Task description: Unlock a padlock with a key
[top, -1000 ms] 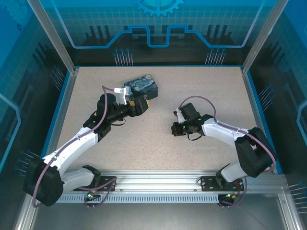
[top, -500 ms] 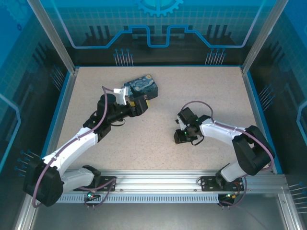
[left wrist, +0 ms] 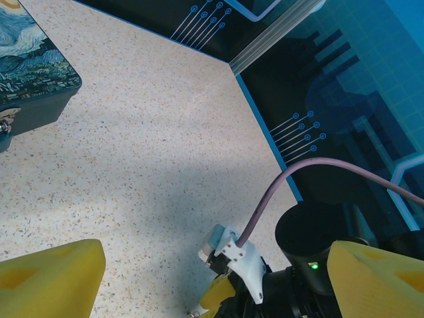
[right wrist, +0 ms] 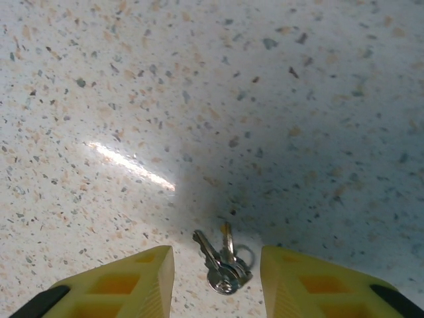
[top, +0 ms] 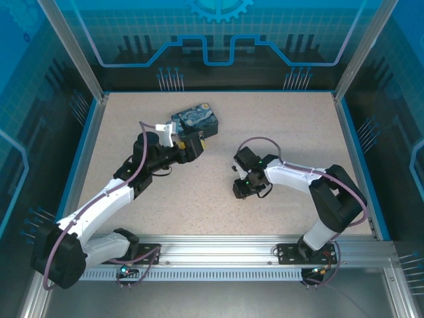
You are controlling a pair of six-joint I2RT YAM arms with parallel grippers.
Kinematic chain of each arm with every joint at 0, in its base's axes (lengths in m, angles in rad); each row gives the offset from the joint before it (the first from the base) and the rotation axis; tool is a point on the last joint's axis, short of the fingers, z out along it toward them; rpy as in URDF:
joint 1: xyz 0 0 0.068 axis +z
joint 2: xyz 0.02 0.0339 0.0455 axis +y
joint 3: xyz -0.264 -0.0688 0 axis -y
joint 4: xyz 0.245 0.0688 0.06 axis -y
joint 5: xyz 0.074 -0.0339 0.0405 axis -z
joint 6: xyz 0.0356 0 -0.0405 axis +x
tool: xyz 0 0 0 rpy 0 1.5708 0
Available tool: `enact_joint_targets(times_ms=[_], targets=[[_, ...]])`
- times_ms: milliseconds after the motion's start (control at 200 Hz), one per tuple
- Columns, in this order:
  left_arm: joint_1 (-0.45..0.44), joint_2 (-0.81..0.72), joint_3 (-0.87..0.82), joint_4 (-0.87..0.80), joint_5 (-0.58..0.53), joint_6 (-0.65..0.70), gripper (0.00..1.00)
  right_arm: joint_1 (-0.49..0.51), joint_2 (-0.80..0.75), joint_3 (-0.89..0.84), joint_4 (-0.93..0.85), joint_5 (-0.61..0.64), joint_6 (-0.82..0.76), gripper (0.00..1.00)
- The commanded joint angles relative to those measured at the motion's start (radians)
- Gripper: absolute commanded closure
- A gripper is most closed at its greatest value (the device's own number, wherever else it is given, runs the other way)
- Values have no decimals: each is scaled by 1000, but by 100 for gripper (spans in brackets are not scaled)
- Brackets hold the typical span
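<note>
Little is done: the key [right wrist: 224, 262] lies loose on the surface [right wrist: 199, 79] between the right gripper's [right wrist: 215, 266] spread fingers, ungripped; the left gripper [left wrist: 215, 275], fingers wide and empty, hovers near the tin [left wrist: 33, 86]; the padlock I cannot make out; grasping, inserting and turning remain.

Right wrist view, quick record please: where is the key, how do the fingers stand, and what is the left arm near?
key: small metal keys on a ring, lying flat on the table, not gripped
right gripper: fingers open, one on either side of the key
left gripper: fingers open, holding nothing, beside the tin box
suggested next: probably close the right fingers on the key
</note>
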Motion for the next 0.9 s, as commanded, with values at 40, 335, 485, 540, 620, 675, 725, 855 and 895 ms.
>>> enact_joint_targets(times_ms=[40,335,485,540,620,675,725,855,895], targets=[[-7,-28,-10,-11,-22,19,11,27,39,35,-70,37,-19,60],[-6,-32,-9,-15,-27,26,10,46,62,24,-93,53,-9,67],[-6,-31,-11,-16,-28,27,10,51,85,17,-83,33,-5,76],[-7,-33,-9,-19,-28,28,10,53,88,18,-85,25,-4,80],[-7,-36,-10,-25,-31,32,10,53,82,16,-86,14,-1,88],[-6,-38,-10,-27,-35,33,9,53,68,11,-83,12,2,94],[-6,-37,-10,-30,-35,35,9,52,54,9,-80,12,5,100],[-6,-36,-8,-30,-36,35,9,36,7,-4,-49,-24,11,100],[-7,-35,-6,-30,-36,36,9,28,-10,-9,-32,-43,14,100]])
